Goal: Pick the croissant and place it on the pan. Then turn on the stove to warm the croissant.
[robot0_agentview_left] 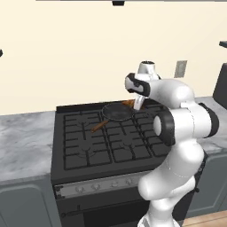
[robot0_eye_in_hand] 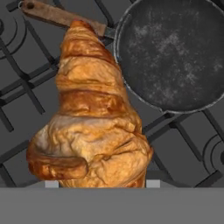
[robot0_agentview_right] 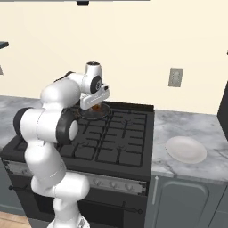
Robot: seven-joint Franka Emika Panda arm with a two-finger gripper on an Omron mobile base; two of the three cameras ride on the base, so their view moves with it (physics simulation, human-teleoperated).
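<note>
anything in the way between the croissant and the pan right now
Nothing visible. The croissant hangs in the tool above the stove grates, just beside the pan. The pan's bowl is bare and open from above, and its wooden handle points away from the croissant's path.

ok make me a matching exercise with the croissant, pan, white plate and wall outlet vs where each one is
Things:
1. croissant
2. pan
3. white plate
4. wall outlet

Places:
A. on the marble counter right of the stove
B. on the wall above the counter
C. on a rear grate of the stove, bowl empty
D. held up at the gripper, above the grates

Pairs: 1-D, 2-C, 3-A, 4-B
</note>
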